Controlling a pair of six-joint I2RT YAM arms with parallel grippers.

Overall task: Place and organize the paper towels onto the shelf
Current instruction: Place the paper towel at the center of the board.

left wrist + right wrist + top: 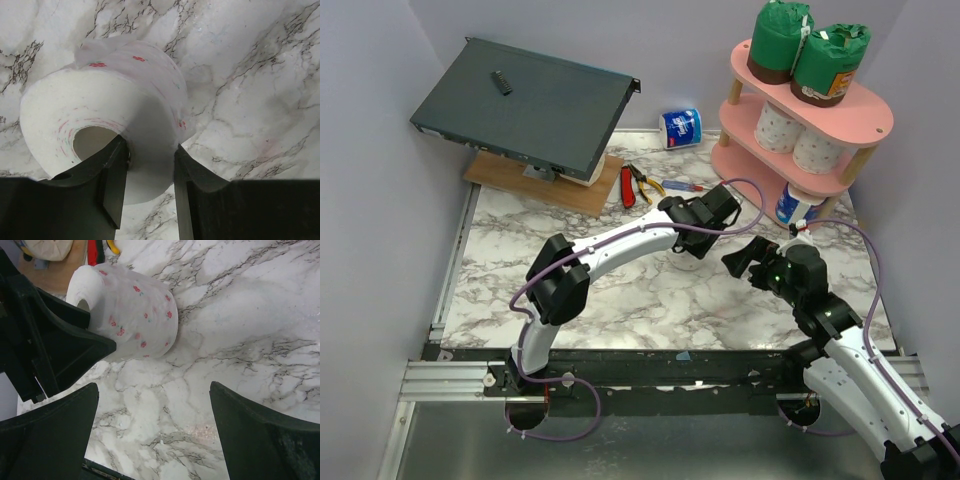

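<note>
Marble table | shelf holds five rolls | your left gripper clamps white roll | right gripper jaws apart | blue roll unshelved

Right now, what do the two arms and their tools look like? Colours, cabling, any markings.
Both the left arm and right arm have white rounded links and bulky black joint housings. A thin purple cable loops loosely along each. The left tool and right tool are matte black, with two plain wedge-shaped fingers apiece. No legible logos; a small green light shows near the right wrist.
</note>
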